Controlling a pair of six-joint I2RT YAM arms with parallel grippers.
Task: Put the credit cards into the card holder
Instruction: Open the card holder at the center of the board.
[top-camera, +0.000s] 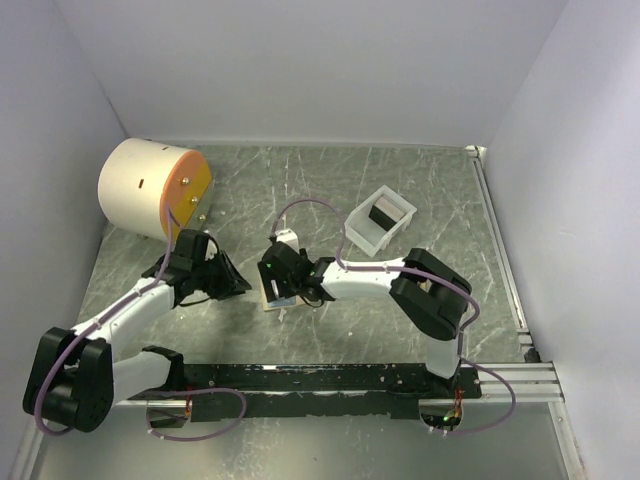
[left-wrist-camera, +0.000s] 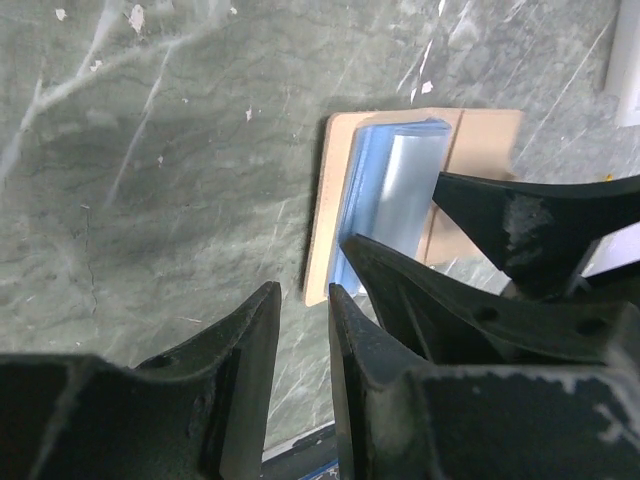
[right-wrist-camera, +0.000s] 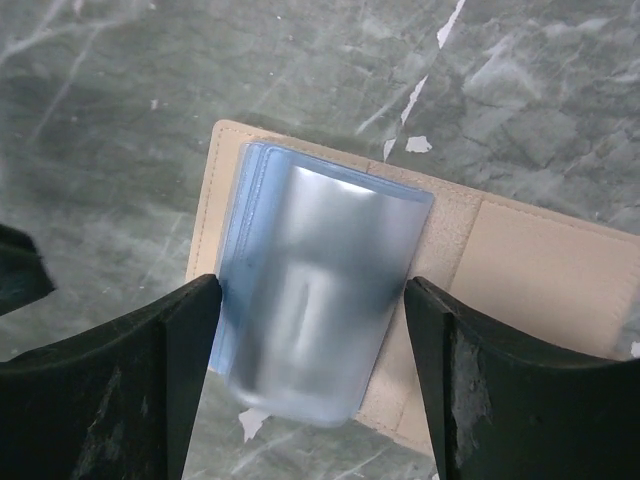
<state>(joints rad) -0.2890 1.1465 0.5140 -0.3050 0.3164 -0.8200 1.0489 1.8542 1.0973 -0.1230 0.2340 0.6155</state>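
Note:
The card holder lies open on the table, tan with pale grey-blue shiny pockets. My right gripper hangs right over it, open, and its fingers stand either side of the raised, blurred pockets, touching them. Whether a card sits inside them I cannot tell. My left gripper is low at the holder's left edge. Its jaws are slightly apart and only table shows in the gap. A dark credit card stands in the white tray.
A big cream cylinder with an orange face lies at the back left. The white tray stands behind and to the right of the holder. Both arms meet over the middle of the table, with white walls all round.

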